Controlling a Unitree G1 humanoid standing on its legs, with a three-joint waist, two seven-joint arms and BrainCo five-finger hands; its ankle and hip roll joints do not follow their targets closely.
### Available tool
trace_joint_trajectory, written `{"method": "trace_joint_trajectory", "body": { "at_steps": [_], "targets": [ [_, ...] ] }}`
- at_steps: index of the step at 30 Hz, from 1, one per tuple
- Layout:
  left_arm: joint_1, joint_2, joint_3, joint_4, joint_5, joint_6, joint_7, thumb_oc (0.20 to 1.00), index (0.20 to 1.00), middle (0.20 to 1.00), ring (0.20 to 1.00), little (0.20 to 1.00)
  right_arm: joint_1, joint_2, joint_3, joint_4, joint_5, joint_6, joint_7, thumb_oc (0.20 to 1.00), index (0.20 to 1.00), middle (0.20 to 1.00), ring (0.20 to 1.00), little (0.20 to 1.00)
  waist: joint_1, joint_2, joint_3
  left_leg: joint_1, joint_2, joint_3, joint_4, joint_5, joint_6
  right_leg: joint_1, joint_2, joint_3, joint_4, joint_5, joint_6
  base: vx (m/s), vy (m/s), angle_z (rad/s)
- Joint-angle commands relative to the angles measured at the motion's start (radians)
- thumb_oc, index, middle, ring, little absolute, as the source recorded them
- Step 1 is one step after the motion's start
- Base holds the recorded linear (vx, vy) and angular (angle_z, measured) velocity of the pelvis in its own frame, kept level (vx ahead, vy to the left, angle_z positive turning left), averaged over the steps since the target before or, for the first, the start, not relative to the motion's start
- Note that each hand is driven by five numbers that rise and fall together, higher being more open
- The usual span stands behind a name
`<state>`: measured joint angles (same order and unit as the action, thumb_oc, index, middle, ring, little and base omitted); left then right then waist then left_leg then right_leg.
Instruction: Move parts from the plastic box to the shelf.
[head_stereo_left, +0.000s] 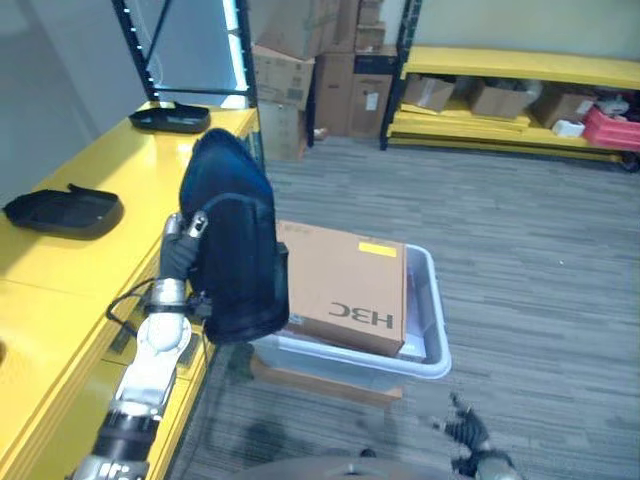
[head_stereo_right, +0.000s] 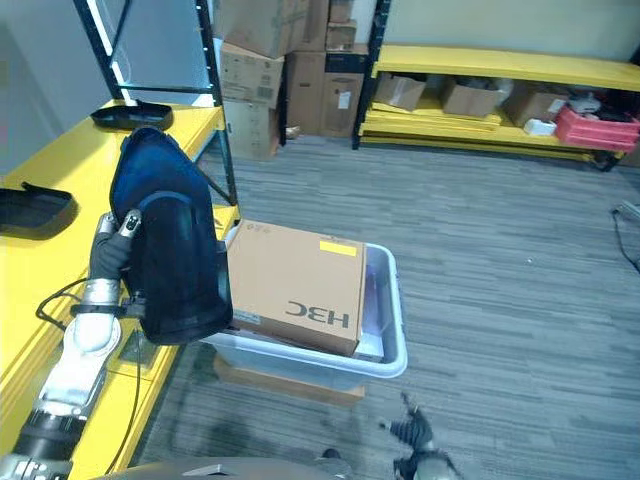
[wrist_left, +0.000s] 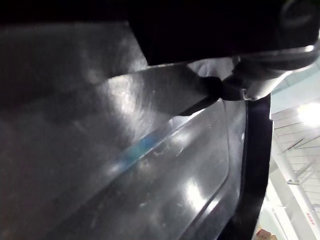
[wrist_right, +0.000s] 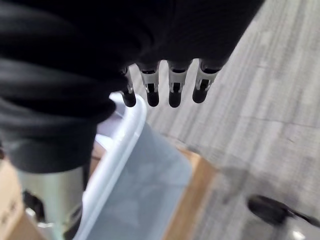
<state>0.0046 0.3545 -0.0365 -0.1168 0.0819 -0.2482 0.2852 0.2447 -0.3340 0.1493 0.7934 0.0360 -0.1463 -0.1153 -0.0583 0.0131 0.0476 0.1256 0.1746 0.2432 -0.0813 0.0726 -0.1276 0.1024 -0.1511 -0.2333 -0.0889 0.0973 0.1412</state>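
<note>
We note the right hand (wrist_right: 165, 87) low over open floor, fingers relaxed, holding nothing. The left hand (head_stereo_left: 190, 240) carries a dark part (head_stereo_left: 235, 245) upright at the shelf (head_stereo_left: 60, 290) edge, beside the plastic box (head_stereo_left: 425, 345); its fingers appear clamped on it. Two more parts (head_stereo_left: 65, 210) lie farther along.

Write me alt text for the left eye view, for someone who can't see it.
The robot's left hand holds a large dark moulded part upright between a yellow shelf and a pale plastic box on the floor. A cardboard carton sits in the box, and two more dark parts lie on the shelf.
</note>
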Motion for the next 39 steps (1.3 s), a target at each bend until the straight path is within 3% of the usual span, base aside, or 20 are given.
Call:
{"method": "trace_joint_trajectory", "body": {
  "at_steps": [1,3,6,8,11,13,16,17,18,19,24,27,28,29,31,32,33,34,37,39],
  "targets": [
    [-0.036,0.035,0.107,-0.055,-0.005,-0.094,0.047,0.200,0.200,0.200,0.200,0.200,-0.121,0.023,0.023,0.069,0.034,-0.019,0.040,1.000,1.000,1.000,1.000,1.000,0.046,0.000,0.029,-0.015,0.057,-0.065,0.070,0.021,-0.039,0.032,-0.016,-0.039,0.079,-0.095,-0.004,-0.06,-0.142,0.20],
    [0.009,0.059,0.151,-0.078,0.029,-0.095,0.070,0.200,0.200,0.200,0.200,0.200,-0.156,0.057,0.052,0.199,0.036,-0.007,0.047,1.000,1.000,1.000,1.000,1.000,0.084,0.017,0.050,-0.047,0.078,-0.114,0.079,0.096,-0.068,0.041,0.012,-0.063,0.062,-0.101,-0.021,-0.10,-0.148,0.33],
    [0.035,0.080,0.179,-0.116,0.063,-0.097,0.082,0.200,0.200,0.200,0.200,0.200,-0.184,0.087,0.047,0.298,0.051,0.000,0.044,1.000,1.000,1.000,1.000,1.000,0.105,0.026,0.062,-0.067,0.089,-0.146,0.057,0.153,-0.091,0.046,0.028,-0.091,0.051,-0.106,-0.028,-0.10,-0.095,0.39],
    [0.038,0.064,0.206,-0.138,0.039,-0.101,0.099,0.200,0.200,0.200,0.200,0.200,-0.213,0.101,0.036,0.361,0.055,0.012,0.034,1.000,1.000,1.000,1.000,1.000,0.123,0.029,0.090,-0.145,0.090,-0.170,0.065,0.224,-0.107,0.050,0.021,-0.153,0.041,-0.105,-0.032,-0.21,-0.082,0.51],
    [0.028,0.051,0.211,-0.163,0.022,-0.109,0.099,0.200,0.200,0.200,0.200,0.200,-0.224,0.105,0.011,0.433,0.050,0.029,0.032,1.000,1.000,1.000,1.000,1.000,0.116,0.012,0.095,-0.199,0.083,-0.023,0.144,0.172,-0.060,0.048,0.012,-0.247,0.051,-0.117,-0.049,-0.16,-0.161,0.96],
    [0.038,0.057,0.218,-0.179,0.022,-0.113,0.087,0.200,0.200,0.200,0.200,0.200,-0.223,0.107,0.010,0.474,0.020,0.044,0.031,1.000,1.000,1.000,1.000,1.000,0.127,0.001,0.091,-0.207,0.062,0.025,0.214,0.095,-0.052,0.057,0.012,-0.276,0.052,-0.136,-0.058,-0.06,-0.149,1.40],
    [0.051,0.071,0.231,-0.196,0.022,-0.113,0.079,0.200,0.200,0.200,0.200,0.200,-0.221,0.109,-0.011,0.511,0.009,0.058,0.030,1.000,1.000,1.000,1.000,1.000,0.138,-0.014,0.086,-0.216,0.025,0.027,0.300,0.007,-0.029,0.055,0.000,-0.314,0.056,-0.134,-0.065,-0.07,-0.052,0.95],
    [0.060,0.078,0.261,-0.196,0.027,-0.113,0.089,0.200,0.200,0.200,0.200,0.200,-0.216,0.108,-0.021,0.525,-0.009,0.067,0.027,1.000,1.000,1.000,1.000,1.000,0.157,-0.030,0.082,-0.212,-0.025,0.021,0.360,-0.060,-0.015,0.052,-0.011,-0.349,0.058,-0.123,-0.069,-0.04,-0.007,0.54],
    [0.061,0.079,0.261,-0.197,0.027,-0.112,0.089,0.200,0.200,0.200,0.200,0.200,-0.216,0.109,-0.021,0.526,-0.010,0.066,0.027,1.000,1.000,1.000,1.000,1.000,0.156,-0.031,0.082,-0.214,-0.026,0.019,0.364,-0.064,-0.013,0.053,-0.012,-0.352,0.058,-0.124,-0.067,-0.07,0.029,0.66],
    [0.065,0.088,0.278,-0.194,0.031,-0.112,0.092,0.200,0.200,0.200,0.200,0.200,-0.216,0.104,-0.025,0.551,-0.033,0.078,0.031,1.000,1.000,1.000,1.000,1.000,0.168,-0.038,0.072,-0.196,-0.070,0.014,0.338,-0.122,0.008,0.054,-0.022,-0.391,0.058,-0.114,-0.055,-0.01,0.079,0.90],
    [0.070,0.101,0.290,-0.216,0.041,-0.102,0.091,0.200,0.200,0.200,0.200,0.200,-0.225,0.104,-0.056,0.554,-0.023,0.088,0.015,1.000,1.000,1.000,1.000,1.000,0.184,-0.039,0.035,-0.128,-0.114,0.000,0.177,-0.114,0.036,0.063,-0.036,-0.452,0.080,-0.091,-0.023,0.03,0.116,0.90],
    [0.063,0.131,0.285,-0.242,0.044,-0.094,0.083,0.200,0.200,0.200,0.200,0.200,-0.239,0.117,-0.073,0.533,0.011,0.084,0.019,1.000,1.000,1.000,1.000,1.000,0.183,-0.040,0.041,-0.087,-0.142,-0.011,0.132,-0.135,0.085,0.019,-0.096,-0.459,0.239,-0.089,-0.001,0.07,0.266,0.50],
    [0.050,0.159,0.273,-0.253,0.041,-0.101,0.081,0.200,0.200,0.200,0.200,0.200,-0.245,0.131,-0.099,0.504,0.062,0.074,0.013,1.000,1.000,1.000,1.000,1.000,0.146,-0.032,0.070,-0.052,-0.170,-0.039,0.114,-0.150,0.116,-0.050,-0.152,-0.374,0.366,-0.025,0.048,0.07,0.287,0.38],
    [0.048,0.160,0.273,-0.251,0.040,-0.101,0.081,0.200,0.200,0.200,0.200,0.200,-0.246,0.131,-0.099,0.504,0.064,0.074,0.013,1.000,1.000,1.000,1.000,1.000,0.148,-0.033,0.071,-0.051,-0.172,-0.038,0.112,-0.150,0.119,-0.055,-0.157,-0.370,0.373,-0.026,0.052,-0.03,0.254,0.67],
    [0.005,0.187,0.222,-0.223,0.031,-0.104,0.085,0.200,0.200,0.200,0.200,0.200,-0.253,0.146,-0.068,0.488,0.109,0.055,0.023,1.000,1.000,1.000,1.000,1.000,0.071,-0.032,0.075,-0.050,-0.187,-0.122,0.084,-0.114,0.129,-0.152,0.000,-0.026,0.332,-0.065,0.022,-0.02,0.027,0.74],
    [-0.009,0.193,0.208,-0.211,0.021,-0.107,0.077,0.200,0.200,0.200,0.200,0.200,-0.249,0.146,-0.050,0.493,0.108,0.053,0.027,1.000,1.000,1.000,1.000,1.000,0.060,-0.029,0.072,-0.050,-0.190,-0.157,0.073,-0.108,0.123,-0.155,0.051,0.076,0.290,-0.104,0.015,0.08,-0.008,0.71],
    [-0.009,0.193,0.208,-0.210,0.020,-0.108,0.077,0.200,0.200,0.200,0.200,0.200,-0.250,0.147,-0.050,0.493,0.109,0.052,0.027,1.000,1.000,1.000,1.000,1.000,0.062,-0.029,0.071,-0.052,-0.189,-0.155,0.071,-0.104,0.123,-0.156,0.052,0.078,0.286,-0.099,0.013,0.12,-0.054,1.63],
    [-0.062,0.194,0.150,-0.170,-0.021,-0.112,0.043,0.200,0.200,0.200,0.200,0.200,-0.236,0.145,-0.024,0.505,0.116,0.051,0.026,1.000,1.000,1.000,1.000,1.000,0.038,-0.026,0.071,-0.063,-0.202,-0.249,0.057,-0.100,0.125,-0.158,0.105,0.256,0.212,-0.101,-0.008,0.06,-0.060,1.59],
    [-0.085,0.194,0.121,-0.151,-0.030,-0.113,0.038,0.200,0.200,0.200,0.200,0.200,-0.213,0.147,-0.031,0.504,0.145,0.043,0.030,1.000,1.000,1.000,1.000,1.000,0.023,-0.032,0.060,-0.074,-0.204,-0.294,0.057,-0.092,0.125,-0.167,0.129,0.317,0.177,-0.080,-0.019,0.07,-0.088,1.22],
    [-0.073,0.188,0.126,-0.156,-0.025,-0.107,0.040,0.200,0.200,0.200,0.200,0.200,-0.205,0.148,-0.029,0.519,0.127,0.051,0.027,1.000,1.000,1.000,1.000,1.000,0.034,-0.044,0.053,-0.080,-0.210,-0.315,0.067,-0.098,0.125,-0.142,0.114,0.281,0.124,-0.065,-0.025,0.04,-0.154,1.00]
  ]
}}
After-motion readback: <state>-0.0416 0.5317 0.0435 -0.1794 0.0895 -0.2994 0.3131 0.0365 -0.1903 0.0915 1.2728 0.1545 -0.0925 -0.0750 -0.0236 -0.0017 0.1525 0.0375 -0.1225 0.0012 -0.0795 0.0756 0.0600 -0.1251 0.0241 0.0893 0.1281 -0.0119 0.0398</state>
